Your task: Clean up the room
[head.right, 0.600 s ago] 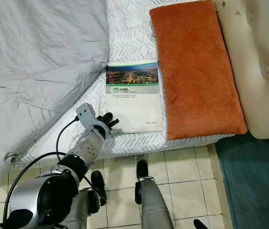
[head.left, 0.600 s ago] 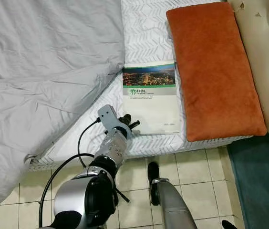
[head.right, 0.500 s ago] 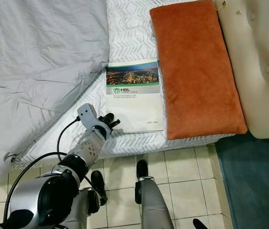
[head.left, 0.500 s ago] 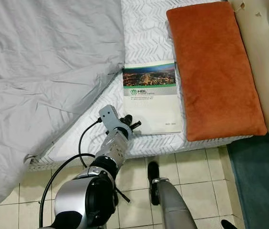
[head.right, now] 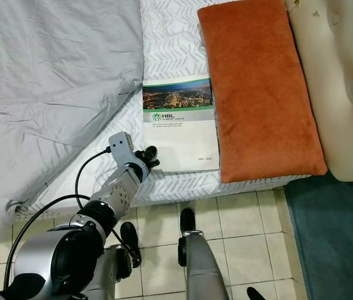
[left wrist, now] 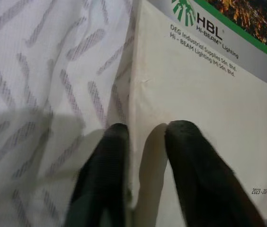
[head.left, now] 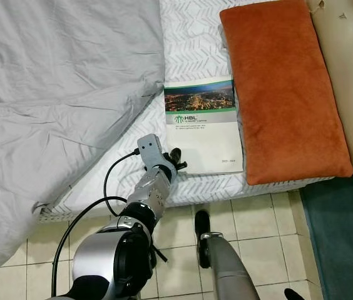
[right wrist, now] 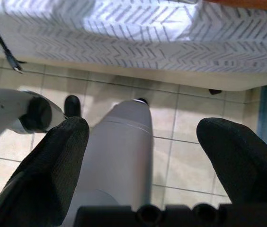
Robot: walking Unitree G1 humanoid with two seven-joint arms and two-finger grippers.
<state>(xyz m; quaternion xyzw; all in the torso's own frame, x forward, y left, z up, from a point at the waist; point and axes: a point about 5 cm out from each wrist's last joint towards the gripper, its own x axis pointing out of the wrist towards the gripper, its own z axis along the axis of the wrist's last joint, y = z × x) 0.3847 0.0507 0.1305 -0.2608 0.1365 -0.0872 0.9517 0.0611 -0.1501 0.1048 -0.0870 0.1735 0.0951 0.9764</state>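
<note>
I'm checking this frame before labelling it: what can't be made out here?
- Left gripper: left wrist view, fingers at the HBL catalogue's edge; whether they pinch it is unclear.
- Catalogue's small print: too small in the eye views.
- Orange cushion: top end cut off by the frame edge.
- Grey blanket: hides the mattress beneath.

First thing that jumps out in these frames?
The orange cushion lying along the mattress, with a white HBL catalogue beside it near the bed's edge. The left gripper straddles the catalogue's near corner, fingers close together. A rumpled grey sheet covers the bed's left side.
</note>
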